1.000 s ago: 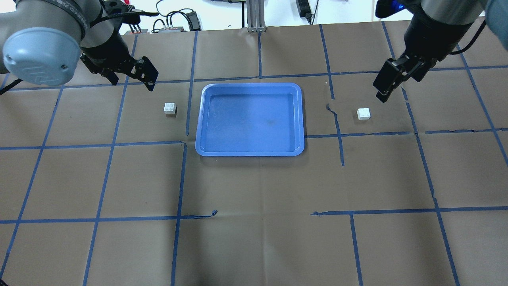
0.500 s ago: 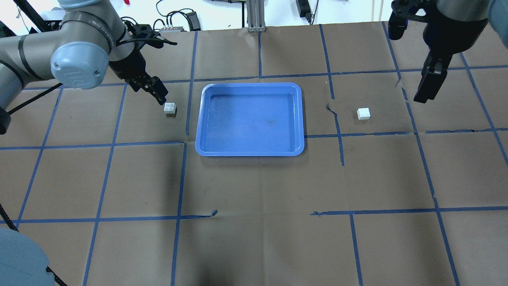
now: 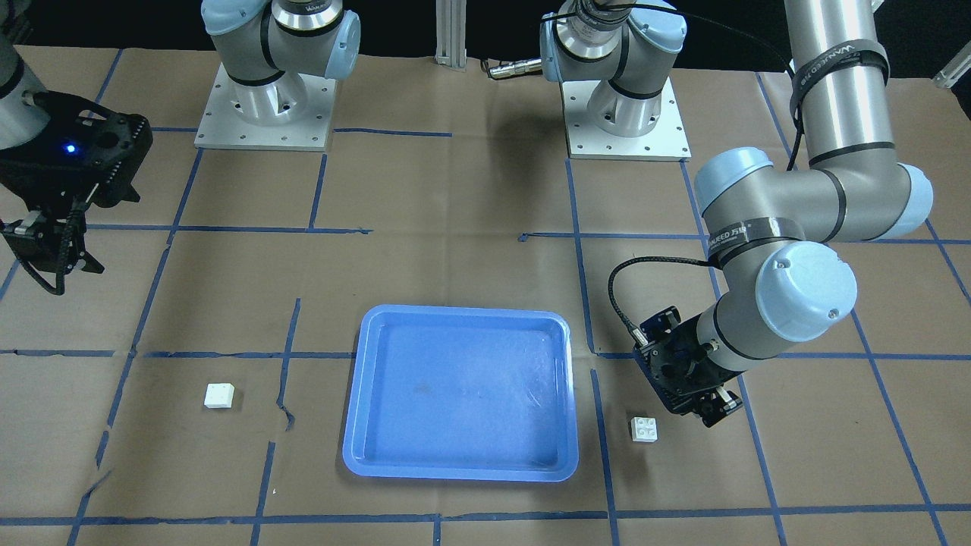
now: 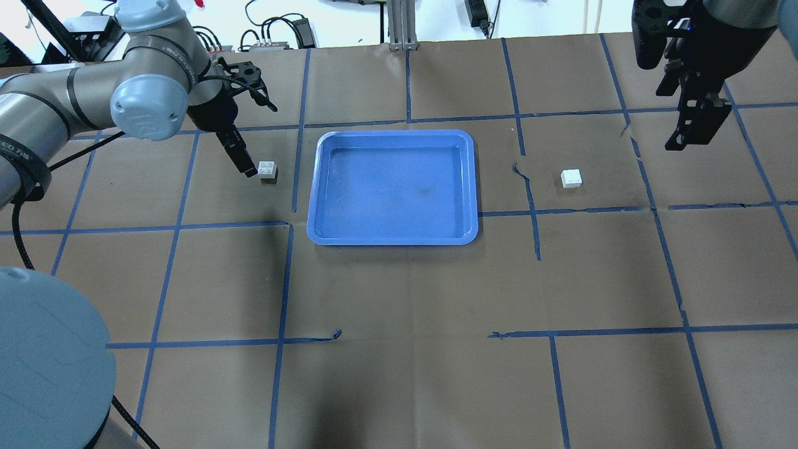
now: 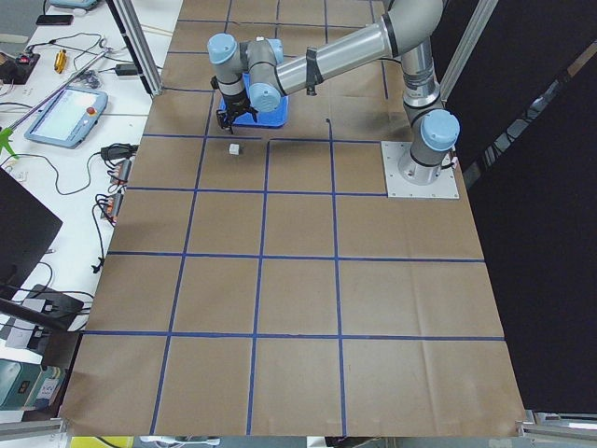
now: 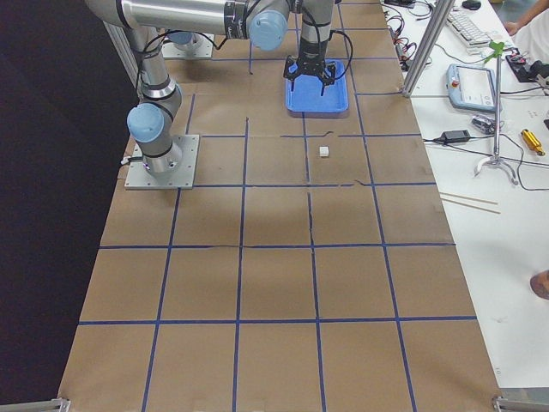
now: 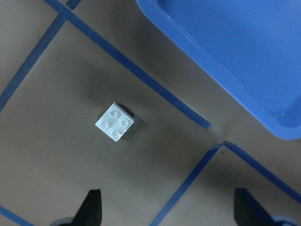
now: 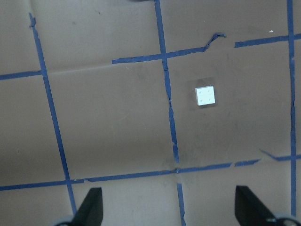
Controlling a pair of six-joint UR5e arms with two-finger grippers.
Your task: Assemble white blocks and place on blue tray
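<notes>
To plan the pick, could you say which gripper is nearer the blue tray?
Left. The left gripper hangs by the white block, just left of the blue tray; the right gripper is far off to its right.

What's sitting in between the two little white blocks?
The blue tray, as the overhead view shows. One white block lies left of it, the other block right of it.

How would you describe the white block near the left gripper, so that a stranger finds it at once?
Find the large blue tray in the centre. On the robot's left side of it, apart from its rim, sits a small white block, studs up. Unlike the other white block across the tray, it has the left gripper close beside it.
</notes>
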